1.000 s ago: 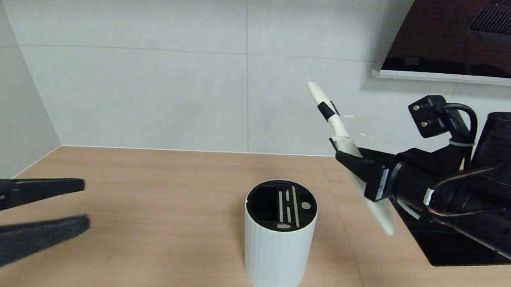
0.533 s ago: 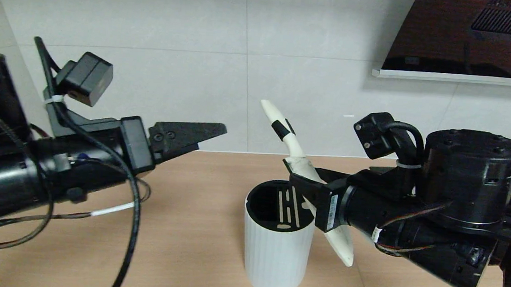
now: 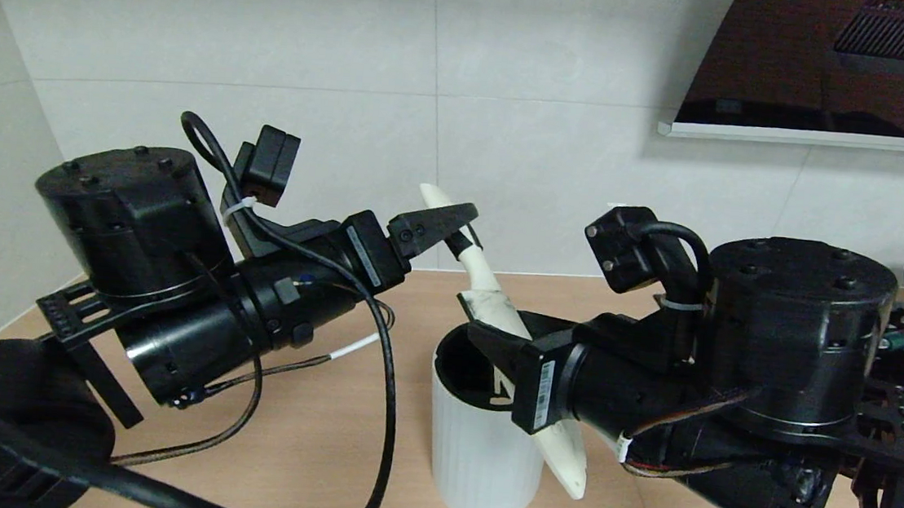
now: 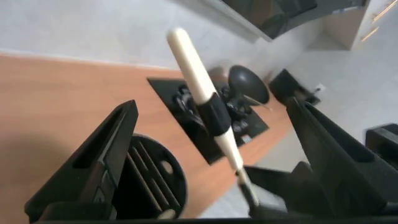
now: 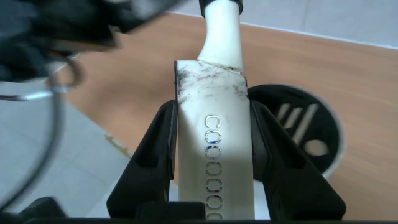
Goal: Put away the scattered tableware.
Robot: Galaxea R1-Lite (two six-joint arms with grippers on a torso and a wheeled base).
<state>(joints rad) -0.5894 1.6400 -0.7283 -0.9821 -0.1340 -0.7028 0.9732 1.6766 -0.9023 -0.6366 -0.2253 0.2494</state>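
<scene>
Utensil [image 3: 485, 283]: a long, cream-white kitchen tool with a slim rounded handle and a black band wrapped around the handle partway up. In the right wrist view its broad flat part [image 5: 214, 124] carries dark smudges and a row of small oval slots.

The right gripper [image 3: 504, 330] is clamped on the utensil where the handle widens into the flat part, one finger on each side. It holds the utensil in the air, above and just right of a white ribbed holder [image 3: 475, 461] that stands near the front edge of the tabletop [image 3: 305, 438].

The utensil's long axis is steeply tilted. The handle tip points up and back toward the rear wall. The broad end hangs down toward the front edge of the tabletop, past the holder's right side.

The left gripper [image 3: 454, 230] is up at the handle, spread wide. In the left wrist view the banded stretch of the handle [image 4: 198, 84] sits between its two fingers with clear space on both sides, and the holder's black slotted top [image 4: 152, 180] lies below.
</scene>
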